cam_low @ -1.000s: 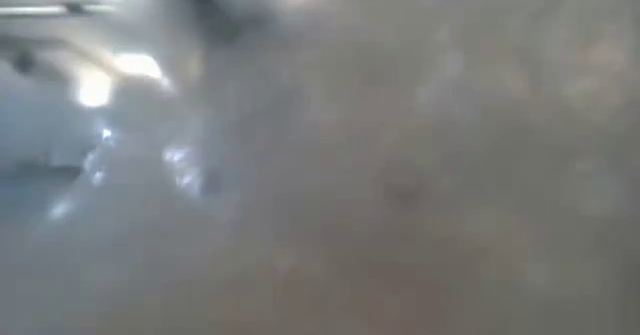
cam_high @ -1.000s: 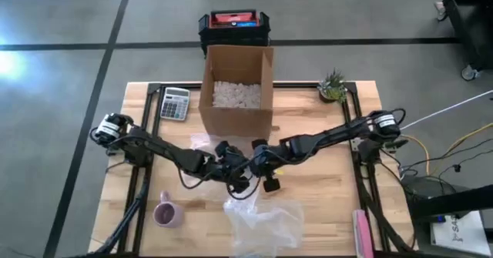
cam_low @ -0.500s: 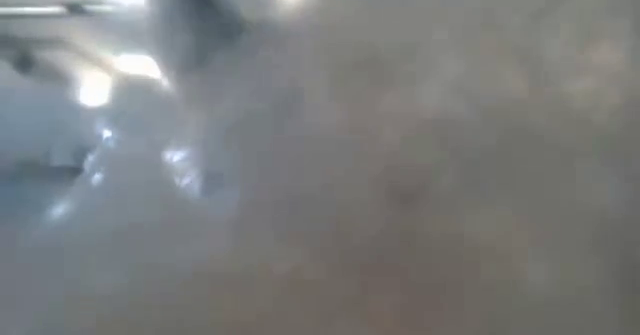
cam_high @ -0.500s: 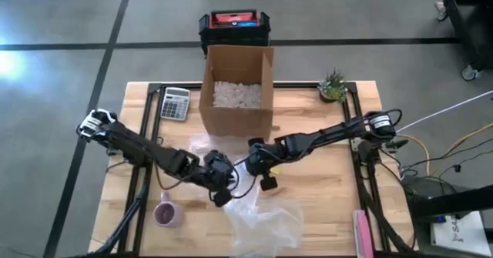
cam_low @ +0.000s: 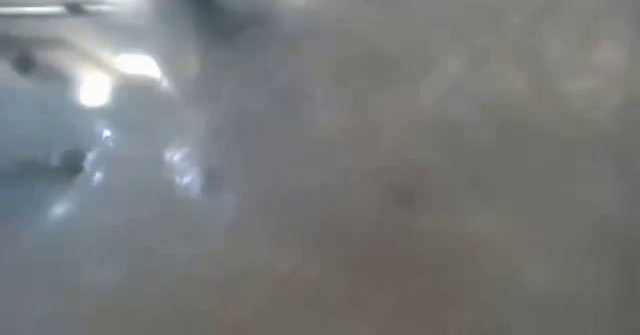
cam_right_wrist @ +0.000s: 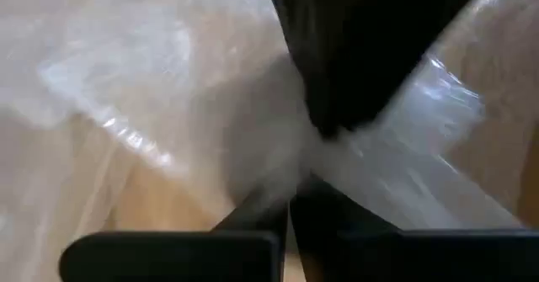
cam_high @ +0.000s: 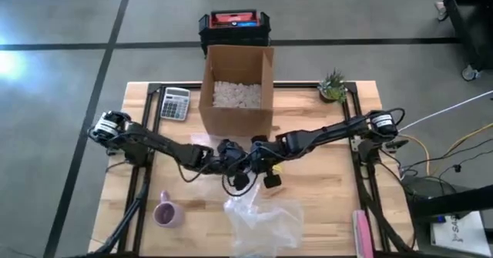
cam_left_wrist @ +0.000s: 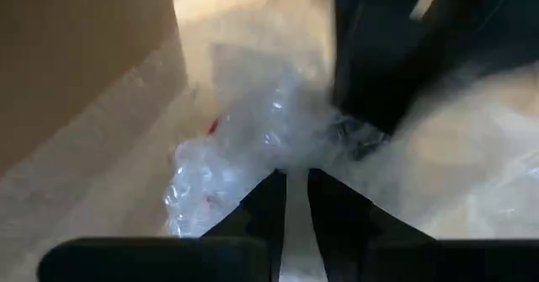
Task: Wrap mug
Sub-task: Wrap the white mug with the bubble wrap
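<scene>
A pink mug [cam_high: 166, 212] stands on its base near the table's front left, with no gripper at it. A clear plastic wrap [cam_high: 264, 221] lies crumpled at the front middle, and its far part rises to both grippers. My left gripper [cam_high: 237, 178] and my right gripper [cam_high: 266, 173] meet close together in front of the cardboard box, each shut on the wrap. The low view is veiled by the wrap [cam_low: 400, 175]. My left gripper pinches a gathered bunch of the wrap [cam_left_wrist: 282, 151] between its two fingers, which point toward the right gripper. The number of layers does not show. My right gripper pinches a bunched part of the wrap [cam_right_wrist: 290, 160] between its two fingers, right beside the left gripper. The wrap spreads away on both sides of it.
An open cardboard box [cam_high: 236, 88] of white packing peanuts stands just behind the grippers. A calculator [cam_high: 176, 102] lies at the far left and a small plant [cam_high: 333, 86] at the far right. A pink object [cam_high: 362, 232] lies at the front right edge.
My left gripper swung toward the table's near-left, then came back right to meet the right gripper. The right gripper stayed almost where it was. The wrap's near part kept its place on the table.
</scene>
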Robot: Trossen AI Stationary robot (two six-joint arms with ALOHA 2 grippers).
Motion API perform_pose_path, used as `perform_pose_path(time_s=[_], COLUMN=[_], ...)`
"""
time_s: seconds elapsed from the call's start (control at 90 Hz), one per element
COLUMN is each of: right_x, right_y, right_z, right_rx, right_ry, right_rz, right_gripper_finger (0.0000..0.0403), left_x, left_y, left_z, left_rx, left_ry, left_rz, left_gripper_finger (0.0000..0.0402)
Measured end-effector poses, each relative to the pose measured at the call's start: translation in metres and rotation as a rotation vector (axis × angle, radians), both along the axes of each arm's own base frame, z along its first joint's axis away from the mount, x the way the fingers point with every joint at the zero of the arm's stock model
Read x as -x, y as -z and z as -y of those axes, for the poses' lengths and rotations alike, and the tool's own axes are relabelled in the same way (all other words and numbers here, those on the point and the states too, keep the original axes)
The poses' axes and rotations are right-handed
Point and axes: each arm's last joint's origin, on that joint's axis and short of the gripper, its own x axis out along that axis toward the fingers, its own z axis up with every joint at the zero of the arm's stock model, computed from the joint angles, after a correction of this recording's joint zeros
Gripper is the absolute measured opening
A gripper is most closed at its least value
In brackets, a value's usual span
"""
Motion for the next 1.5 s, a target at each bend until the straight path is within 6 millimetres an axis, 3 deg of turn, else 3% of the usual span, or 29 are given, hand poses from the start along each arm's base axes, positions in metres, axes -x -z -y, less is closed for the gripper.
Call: perform_pose_path(time_s=[0.122, 0.211, 0.278, 0.411, 0.5, 0.678, 0.822, 0.922, 1.022, 1.2, 1.356, 1.5], right_x=[0.005, 0.003, 0.001, -0.001, -0.002, -0.004, -0.004, -0.004, -0.004, -0.004, -0.005, -0.005], right_y=[-0.03, -0.033, -0.024, 0.014, 0.023, 0.026, 0.025, 0.025, 0.025, 0.025, 0.025, 0.025], right_z=[0.001, 0.0, 0.0, 0.007, 0.011, 0.011, 0.012, 0.012, 0.012, 0.012, 0.012, 0.012], right_rx=[-0.004, -0.013, -0.014, -0.013, -0.021, -0.017, -0.017, -0.016, -0.015, -0.016, -0.017, -0.018], right_ry=[-0.009, -0.01, -0.011, 0.012, 0.038, 0.045, 0.047, 0.045, 0.044, 0.043, 0.046, 0.046], right_rz=[0.052, 0.114, 0.126, 0.046, 0.047, 0.054, 0.057, 0.054, 0.054, 0.059, 0.061, 0.063], right_gripper_finger=[0.0, 0.0, 0.0, 0.0, 0.0, 0.0, 0.0, 0.0, 0.0, 0.0, 0.0, 0.0], left_x=[-0.004, -0.005, -0.004, -0.002, 0.0, 0.011, 0.036, 0.057, 0.069, 0.056, 0.032, 0.023], left_y=[0.004, 0.003, 0.002, -0.002, -0.007, -0.034, -0.056, -0.056, -0.04, -0.014, -0.018, -0.017], left_z=[0.0, 0.0, 0.0, 0.0, 0.0, 0.0, 0.008, 0.015, 0.021, 0.026, 0.014, 0.008], left_rx=[0.004, -0.004, -0.006, -0.005, -0.004, 0.05, 0.064, 0.106, 0.11, 0.042, -0.056, -0.097], left_ry=[0.004, 0.013, 0.019, 0.026, 0.031, 0.098, 0.125, 0.096, 0.072, 0.161, 0.155, 0.2], left_rz=[0.014, 0.021, 0.026, 0.031, 0.043, 0.102, 0.071, -0.035, -0.119, -0.015, 0.169, 0.203], left_gripper_finger=[0.0031, 0.0027, 0.0025, 0.0024, 0.0024, 0.0024, 0.0024, 0.0024, 0.0022, 0.0022, 0.0022, 0.0022])
